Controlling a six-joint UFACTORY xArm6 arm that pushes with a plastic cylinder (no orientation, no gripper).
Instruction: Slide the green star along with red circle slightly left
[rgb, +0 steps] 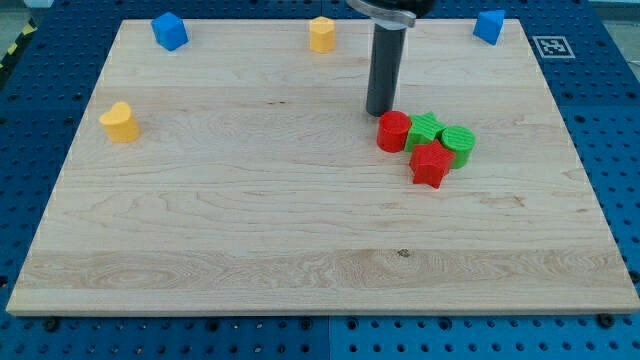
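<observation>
The red circle (393, 131) sits right of the board's middle, touching the green star (425, 130) on its right. A green circle (459, 144) touches the star's right side, and a red star (431, 165) lies just below the green star. My tip (379, 111) rests on the board just above and slightly left of the red circle, very close to it. The dark rod rises from there to the view's top.
A blue block (169, 31) lies at the top left, a yellow block (321, 34) at the top middle, another blue block (489, 26) at the top right. A yellow heart-like block (119, 122) lies at the left. The wooden board (300, 250) sits on a blue pegboard.
</observation>
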